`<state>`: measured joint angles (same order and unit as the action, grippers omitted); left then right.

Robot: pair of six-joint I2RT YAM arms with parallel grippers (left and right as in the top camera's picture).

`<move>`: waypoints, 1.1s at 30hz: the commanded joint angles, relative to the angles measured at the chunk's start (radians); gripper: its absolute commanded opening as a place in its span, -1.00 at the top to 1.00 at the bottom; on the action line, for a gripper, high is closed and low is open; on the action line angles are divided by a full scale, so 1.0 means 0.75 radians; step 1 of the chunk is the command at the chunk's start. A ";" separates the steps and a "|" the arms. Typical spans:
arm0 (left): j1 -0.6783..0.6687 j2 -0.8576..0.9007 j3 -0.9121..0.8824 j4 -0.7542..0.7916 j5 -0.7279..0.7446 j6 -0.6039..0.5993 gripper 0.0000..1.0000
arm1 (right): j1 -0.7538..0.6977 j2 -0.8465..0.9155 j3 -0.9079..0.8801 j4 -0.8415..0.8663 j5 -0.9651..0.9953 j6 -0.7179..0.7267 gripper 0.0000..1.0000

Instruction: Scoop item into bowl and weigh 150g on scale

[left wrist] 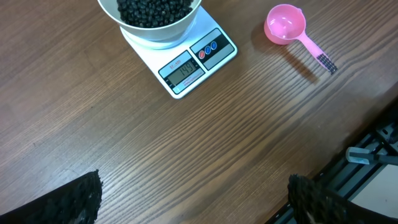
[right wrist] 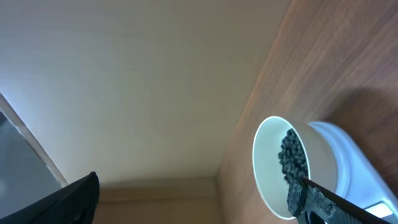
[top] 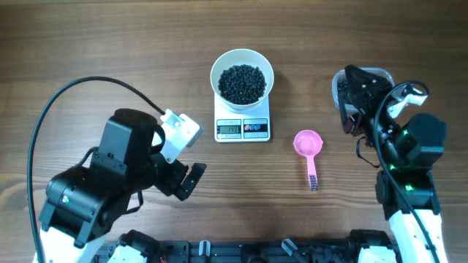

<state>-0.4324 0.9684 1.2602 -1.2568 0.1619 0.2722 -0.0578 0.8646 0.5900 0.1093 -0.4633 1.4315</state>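
**Beans [top: 242, 82] heaped in white bowl [top: 217, 71], seated on scale [top: 242, 128], table centre.**
Pink scoop [top: 308, 144] lies just right of scale, handle running toward robot. Right gripper [top: 347, 102] is nearer; it and left gripper [top: 184, 169] are spread wide, empty.

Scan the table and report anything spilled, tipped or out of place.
Nothing stands out. The white bowl sits upright on the scale with the black beads inside, and the pink scoop lies empty beside it.
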 commanded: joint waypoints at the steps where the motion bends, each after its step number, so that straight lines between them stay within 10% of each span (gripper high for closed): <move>1: 0.007 -0.007 0.013 0.005 -0.003 0.016 -1.00 | -0.002 0.008 0.016 0.003 -0.005 0.096 -0.99; 22: 0.007 -0.007 0.013 0.005 -0.003 0.016 -1.00 | -0.002 0.226 0.016 0.004 -0.051 0.070 -0.99; 33: 0.007 -0.007 0.013 0.004 -0.003 0.016 -1.00 | -0.003 -0.001 0.016 0.004 0.000 -0.460 -0.99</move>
<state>-0.4324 0.9684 1.2602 -1.2568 0.1619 0.2722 -0.0578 0.9649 0.5900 0.1081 -0.4927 1.2896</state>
